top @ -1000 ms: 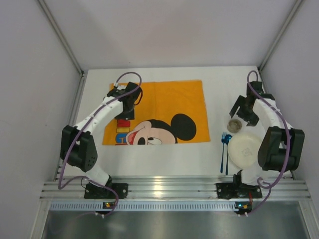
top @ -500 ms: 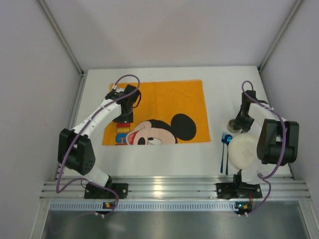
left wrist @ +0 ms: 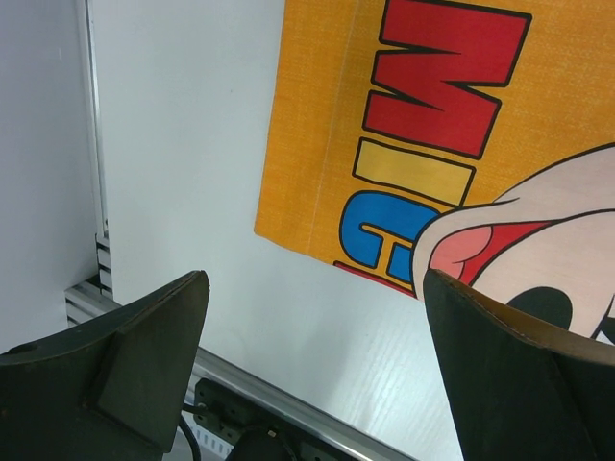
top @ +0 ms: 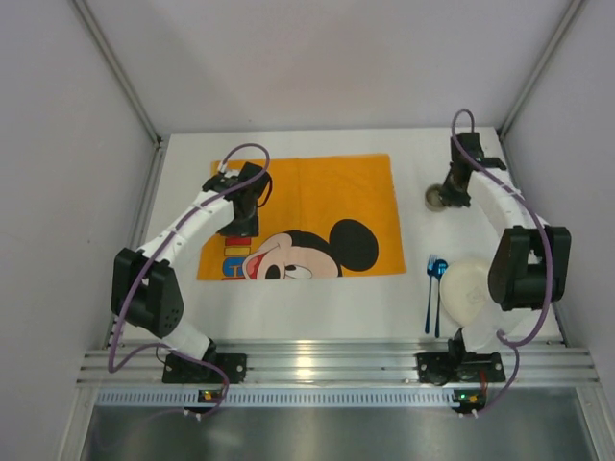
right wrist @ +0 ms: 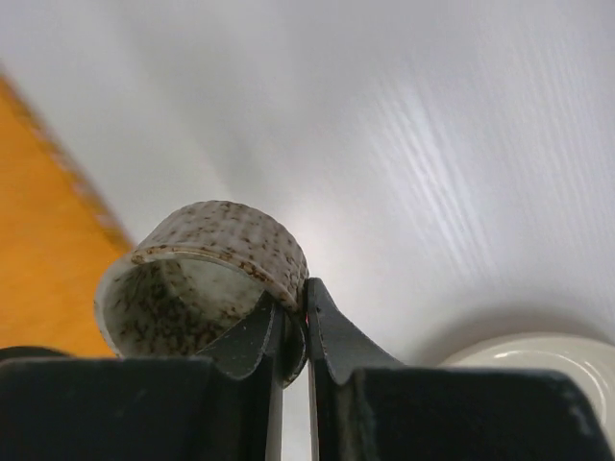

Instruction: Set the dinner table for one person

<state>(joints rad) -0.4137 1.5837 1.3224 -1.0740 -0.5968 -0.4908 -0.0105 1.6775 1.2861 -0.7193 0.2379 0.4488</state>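
The dinner table [top: 183, 288] is a white top with an orange Mickey Mouse placemat [top: 317, 192] in its middle. My right gripper [top: 445, 195] is shut on the rim of a small speckled cup [top: 434, 200], held off the table to the right of the placemat's far corner. In the right wrist view one finger is inside the cup [right wrist: 207, 279] and one outside, with the gripper [right wrist: 293, 305] pinching its wall. My left gripper [top: 237, 227] hovers open over the placemat's left part, and in its wrist view the gripper [left wrist: 315, 283] holds nothing.
A cream plate [top: 469, 288] lies at the near right, part hidden by the right arm. A blue fork and spoon [top: 434, 288] lie just left of it. The ribbed aluminium rail [top: 317, 363] runs along the near edge. Grey walls enclose three sides.
My right gripper closed on the cup beside the plate, then carried it up and toward the far side of the table. The left arm shifted only slightly.
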